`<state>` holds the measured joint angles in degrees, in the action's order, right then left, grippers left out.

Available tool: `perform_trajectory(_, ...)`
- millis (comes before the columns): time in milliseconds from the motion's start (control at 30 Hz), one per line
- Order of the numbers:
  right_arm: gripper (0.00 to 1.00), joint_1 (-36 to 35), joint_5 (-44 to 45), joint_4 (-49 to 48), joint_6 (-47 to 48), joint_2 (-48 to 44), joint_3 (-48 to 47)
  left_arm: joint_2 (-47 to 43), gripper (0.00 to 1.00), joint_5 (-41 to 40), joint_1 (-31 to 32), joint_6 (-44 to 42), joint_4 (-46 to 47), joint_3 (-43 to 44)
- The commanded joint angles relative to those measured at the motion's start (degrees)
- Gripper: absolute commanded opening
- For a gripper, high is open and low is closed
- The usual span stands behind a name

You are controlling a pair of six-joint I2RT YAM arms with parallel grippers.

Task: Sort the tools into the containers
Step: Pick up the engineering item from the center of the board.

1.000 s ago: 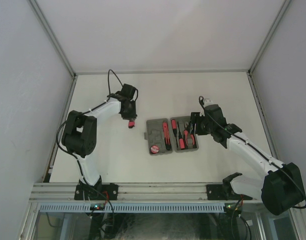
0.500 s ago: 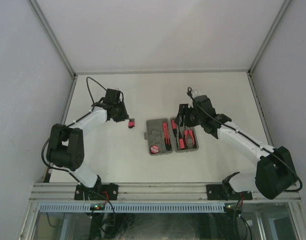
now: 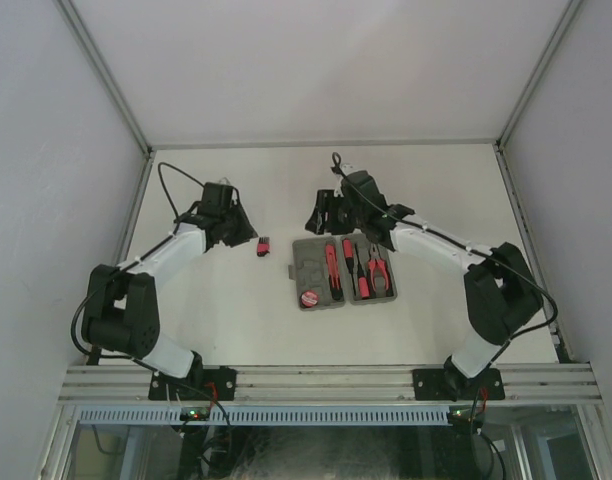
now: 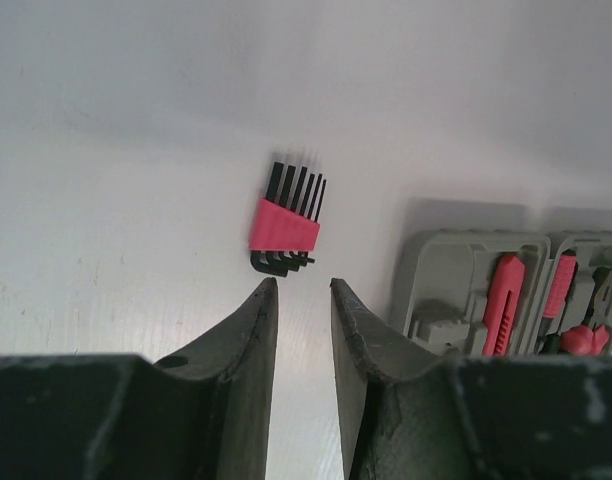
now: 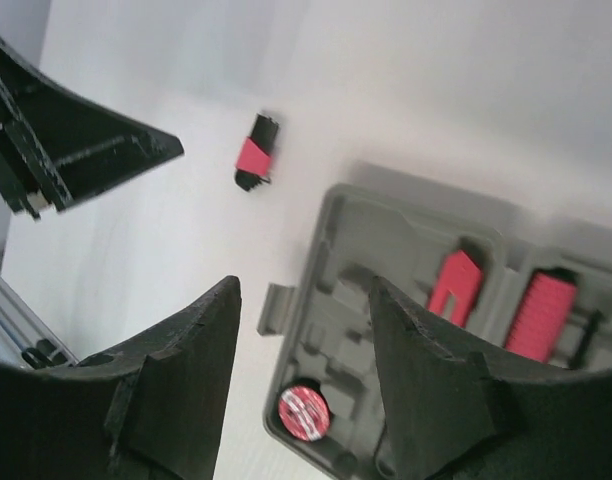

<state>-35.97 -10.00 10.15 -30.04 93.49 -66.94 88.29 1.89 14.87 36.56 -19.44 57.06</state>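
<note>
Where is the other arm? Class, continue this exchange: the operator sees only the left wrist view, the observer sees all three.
Observer: The right gripper hangs open by the far edge of the grey case, over its left half.
Operator: Is anything in that half hidden from me?
Observer: Yes, a round red-and-black tool lies in its near corner.
Operator: Anything on the case's outer edge?
Observer: A small grey latch tab sticks out of the left edge, on the side of the hex key set.
</note>
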Motion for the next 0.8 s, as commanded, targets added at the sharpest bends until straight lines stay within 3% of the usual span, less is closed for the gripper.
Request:
perform_trajectory(0, 0.54, -1.43, -2.09, -5.66, -4.33, 4.18, -6.51, -5.17, 0.32, -0.79, -0.39, 1.48, 0.05, -1.89)
perform_trajectory(767, 0.49, -3.85, -6.76, -1.62, -9.54, 30.25, -37.05, -7.61, 0.3, -1.74, -1.08, 3.87, -0.96, -4.74)
